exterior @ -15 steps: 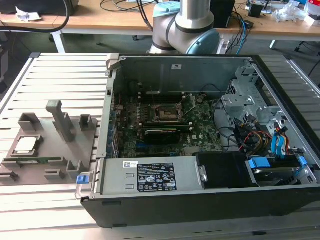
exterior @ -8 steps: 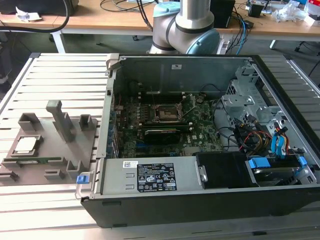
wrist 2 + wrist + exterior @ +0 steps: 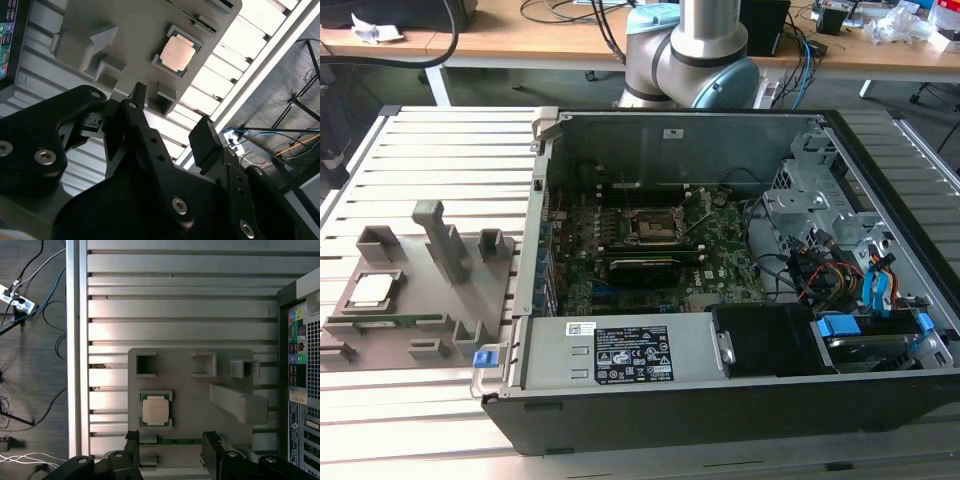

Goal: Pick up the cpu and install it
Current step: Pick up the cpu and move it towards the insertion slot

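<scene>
Surface: a slatted metal desk (image 3: 450,160) carries a grey plastic tray (image 3: 420,300) at the exterior view's left and an open computer case (image 3: 720,400) at its right.
Room: a wooden desk (image 3: 500,45) strewn with cables runs along the top of the exterior view.
Arm: the arm (image 3: 705,50) stands at top centre, behind the case.
End effector: in both wrist views the end effector (image 3: 171,450) (image 3: 172,117) hangs over the tray, fingers apart, holding nothing.
Cpu: the cpu (image 3: 372,289) (image 3: 154,409) (image 3: 178,54) lies flat in a tray recess, well apart from the socket (image 3: 655,227) on the motherboard.
</scene>
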Tool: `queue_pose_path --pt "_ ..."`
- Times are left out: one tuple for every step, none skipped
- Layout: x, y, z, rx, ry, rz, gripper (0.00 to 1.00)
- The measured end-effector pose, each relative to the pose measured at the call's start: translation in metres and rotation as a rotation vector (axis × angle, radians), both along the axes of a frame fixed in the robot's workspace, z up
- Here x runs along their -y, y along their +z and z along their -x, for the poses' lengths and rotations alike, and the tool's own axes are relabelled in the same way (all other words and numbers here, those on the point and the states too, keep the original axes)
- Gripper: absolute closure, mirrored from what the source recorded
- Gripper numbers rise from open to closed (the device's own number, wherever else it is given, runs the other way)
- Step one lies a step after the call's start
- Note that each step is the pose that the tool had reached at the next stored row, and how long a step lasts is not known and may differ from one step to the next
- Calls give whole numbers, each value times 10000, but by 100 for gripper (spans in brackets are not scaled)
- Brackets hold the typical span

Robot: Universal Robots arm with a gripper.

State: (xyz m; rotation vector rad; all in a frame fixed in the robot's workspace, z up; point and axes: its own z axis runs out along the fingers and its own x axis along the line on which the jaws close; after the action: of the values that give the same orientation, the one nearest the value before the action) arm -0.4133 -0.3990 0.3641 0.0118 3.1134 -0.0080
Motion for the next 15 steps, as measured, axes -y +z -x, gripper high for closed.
queue_pose_path --pt "0 -10 1 0 0 21 38" --pt "0 -26 3 0 0 51 38" --pt "0 -37 4 0 2 52 38" --pt "0 -44 4 0 3 54 38" --pt "0 -55 5 0 4 53 38" --pt "0 -76 7 1 4 53 38" --pt "0 -93 7 0 4 53 38" --pt "0 -103 7 0 4 53 38" --pt "0 -113 7 0 4 53 38" --pt "0 -129 7 0 4 53 38" --pt "0 -141 7 0 4 53 38" --pt "0 -158 7 0 4 53 38" --pt "0 -176 7 0 4 53 38" --pt "0 -192 8 0 3 53 38" --pt "0 -217 7 0 4 53 38"
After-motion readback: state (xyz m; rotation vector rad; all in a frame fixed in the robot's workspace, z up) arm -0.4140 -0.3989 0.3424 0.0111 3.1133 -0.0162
